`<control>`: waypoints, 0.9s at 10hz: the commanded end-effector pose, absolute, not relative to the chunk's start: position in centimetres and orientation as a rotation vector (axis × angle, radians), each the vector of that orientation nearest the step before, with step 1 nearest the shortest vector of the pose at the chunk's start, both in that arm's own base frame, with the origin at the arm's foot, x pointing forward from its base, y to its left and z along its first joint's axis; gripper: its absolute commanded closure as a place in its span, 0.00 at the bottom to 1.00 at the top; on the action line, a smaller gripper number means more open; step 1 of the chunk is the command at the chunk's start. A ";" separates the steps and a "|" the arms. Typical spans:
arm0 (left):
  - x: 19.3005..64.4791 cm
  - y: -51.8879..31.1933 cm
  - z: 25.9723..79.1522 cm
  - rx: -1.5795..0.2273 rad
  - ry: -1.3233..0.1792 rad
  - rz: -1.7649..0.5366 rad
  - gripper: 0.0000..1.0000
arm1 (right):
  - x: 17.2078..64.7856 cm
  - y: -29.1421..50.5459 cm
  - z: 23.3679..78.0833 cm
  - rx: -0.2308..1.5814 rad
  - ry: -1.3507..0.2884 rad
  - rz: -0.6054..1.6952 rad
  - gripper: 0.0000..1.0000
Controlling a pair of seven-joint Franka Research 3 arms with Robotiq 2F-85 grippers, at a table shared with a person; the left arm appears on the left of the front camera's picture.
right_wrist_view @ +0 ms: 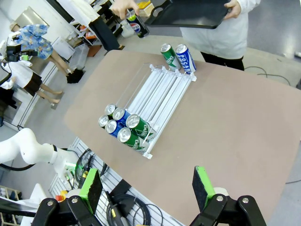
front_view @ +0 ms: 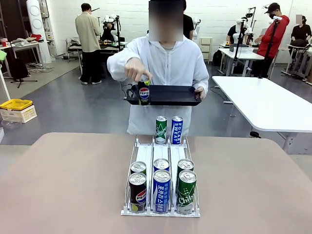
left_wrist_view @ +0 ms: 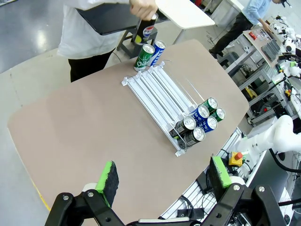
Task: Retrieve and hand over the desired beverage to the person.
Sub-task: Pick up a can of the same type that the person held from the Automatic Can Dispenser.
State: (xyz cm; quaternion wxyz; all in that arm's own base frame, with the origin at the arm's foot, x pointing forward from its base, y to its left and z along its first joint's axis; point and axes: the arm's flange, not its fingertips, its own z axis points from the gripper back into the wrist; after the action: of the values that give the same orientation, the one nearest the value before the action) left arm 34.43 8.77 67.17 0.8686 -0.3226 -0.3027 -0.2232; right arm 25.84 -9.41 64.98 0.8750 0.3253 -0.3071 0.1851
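Beverage cans counted: nine in all. Eight stand at one three-lane rack point(front_view: 145, 155) on one table point(front_view: 63, 185). At the rack's near end are two dark cans point(front_view: 138, 192), two blue cans point(front_view: 162, 190) and two green cans point(front_view: 186, 191), one pair to each lane. At its far end are one green Chilsung can point(front_view: 161, 129) and one blue Pocari Sweat can point(front_view: 177, 129). One person point(front_view: 168, 63) at the far side holds the ninth, one Pepsi can point(front_view: 144, 93), and one black tray point(front_view: 170, 95). By colour: three dark, three blue, three green.

Person point(front_view: 168, 63) holding black tray point(front_view: 170, 95) and Pepsi can point(front_view: 144, 93), drink cans point(front_view: 161, 187) in rack point(front_view: 146, 155) on table point(front_view: 63, 185)
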 end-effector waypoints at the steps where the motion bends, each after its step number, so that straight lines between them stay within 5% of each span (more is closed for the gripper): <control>1: 34.5 8.8 67.3 -0.689 -0.644 -0.482 0.00 | 26.0 -9.3 65.0 0.691 -0.645 0.399 0.00; 9: 34.5 8.8 67.3 -0.689 -0.644 -0.482 0.00 | 26.0 -9.3 65.0 0.691 -0.645 0.399 0.00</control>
State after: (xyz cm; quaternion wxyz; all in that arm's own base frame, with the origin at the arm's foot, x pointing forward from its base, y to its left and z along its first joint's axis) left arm 34.43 8.77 67.17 0.8686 -0.3227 -0.3027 -0.2232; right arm 25.84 -9.41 64.98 0.8750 0.3253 -0.3071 0.1851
